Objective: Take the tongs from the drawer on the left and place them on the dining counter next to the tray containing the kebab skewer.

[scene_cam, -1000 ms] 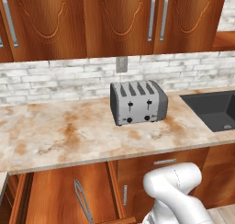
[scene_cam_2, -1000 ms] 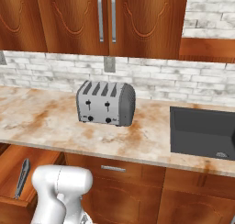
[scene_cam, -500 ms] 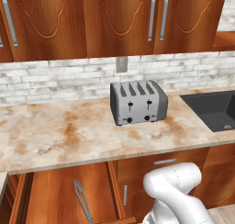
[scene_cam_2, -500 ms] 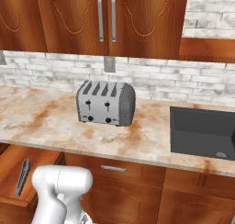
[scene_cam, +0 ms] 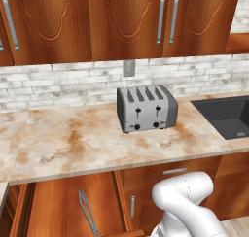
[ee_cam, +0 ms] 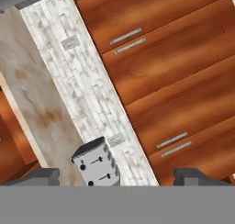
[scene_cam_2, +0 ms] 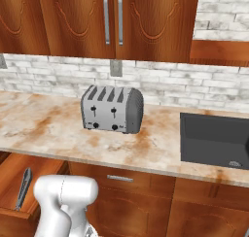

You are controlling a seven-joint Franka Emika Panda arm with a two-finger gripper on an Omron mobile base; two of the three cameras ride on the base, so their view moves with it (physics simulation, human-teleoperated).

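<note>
Nothing has moved in the last second. The surface (scene_cam: 63, 143) holds a toaster (scene_cam: 146, 108). Below it, the drawer (scene_cam: 58, 207) stands open with the tongs (scene_cam: 87, 212) inside. The tool (ee_cam: 117, 177) is wide open and empty, so grabbing comes next.

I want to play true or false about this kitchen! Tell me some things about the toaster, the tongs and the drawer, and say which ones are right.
1. The toaster stands on the wall counter, left of the sink. True.
2. The tongs are lying on top of the counter. False: they lie inside the open drawer below the counter.
3. The drawer is pulled open. True.
4. The tool is squeezing the tongs. False: its tips stand wide apart with nothing between them, pointing toward the toaster and the upper cabinets.
5. The toaster has two slots. False: it has four.
</note>
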